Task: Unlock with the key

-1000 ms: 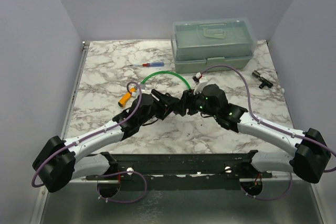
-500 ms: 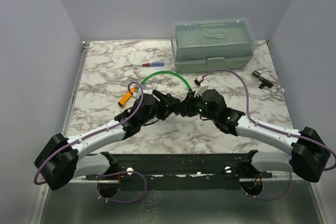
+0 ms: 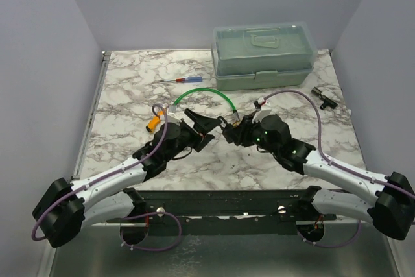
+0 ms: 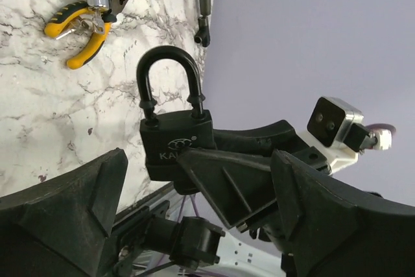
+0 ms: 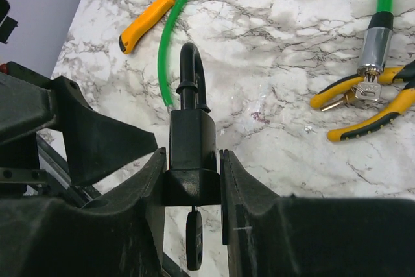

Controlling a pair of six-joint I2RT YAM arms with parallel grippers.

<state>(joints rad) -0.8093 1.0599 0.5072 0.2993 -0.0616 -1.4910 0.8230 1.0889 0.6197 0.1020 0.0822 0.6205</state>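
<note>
Right wrist view showed the black padlock (image 5: 191,137) clamped upright at the centre of the frame, the right jaws closed flat against both sides of its body. The key (image 5: 193,241) sat in the underside of the padlock, its dark round head hanging just below the body at the bottom centre of the frame. One finger of the left jaws stood at the left of that frame, apart from the padlock.

From the left wrist view, the left jaws were spread wide, holding nothing, with the padlock and one finger of the right jaws between them. The key could only partly be seen from there.

Seen from above, the left arm (image 3: 117,176) and the right arm (image 3: 337,173) met over the middle of the counter (image 3: 130,89). A green cable (image 3: 204,89) arched just beyond them. Yellow-handled pliers (image 5: 366,121) lay at the right of the right wrist frame, and an orange-handled tool (image 5: 146,21) lay at its upper left. A lidded box (image 3: 262,56) sat at the upper right of the overhead frame.
</note>
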